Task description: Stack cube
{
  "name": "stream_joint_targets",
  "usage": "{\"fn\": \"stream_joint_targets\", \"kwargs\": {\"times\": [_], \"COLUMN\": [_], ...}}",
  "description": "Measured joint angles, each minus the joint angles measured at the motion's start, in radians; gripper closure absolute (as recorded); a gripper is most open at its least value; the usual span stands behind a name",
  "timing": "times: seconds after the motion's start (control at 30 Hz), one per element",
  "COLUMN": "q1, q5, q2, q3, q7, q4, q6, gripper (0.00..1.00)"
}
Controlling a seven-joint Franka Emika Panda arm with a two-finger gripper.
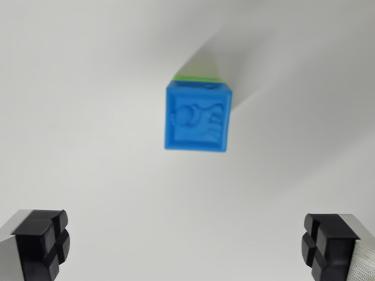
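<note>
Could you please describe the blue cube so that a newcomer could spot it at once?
On the plain white surface, look just above the middle of the wrist view. The blue cube sits there on a green cube, of which only a thin edge shows; its top bears a raised relief pattern.

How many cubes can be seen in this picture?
2. The blue cube is in the middle of the wrist view; a green cube lies directly under it, only an edge showing. Others could be hidden below.
</note>
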Motion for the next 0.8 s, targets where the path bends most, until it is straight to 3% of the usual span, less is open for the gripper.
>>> {"fn": "stream_joint_targets", "kwargs": {"times": [0.8], "q1": [0.000], "q5": [-0.002], "q2": [-0.103], "q3": [0.000], "q7": [0.002], "q4": [0.119], "q6": [-0.223], "gripper": [0.00]}}
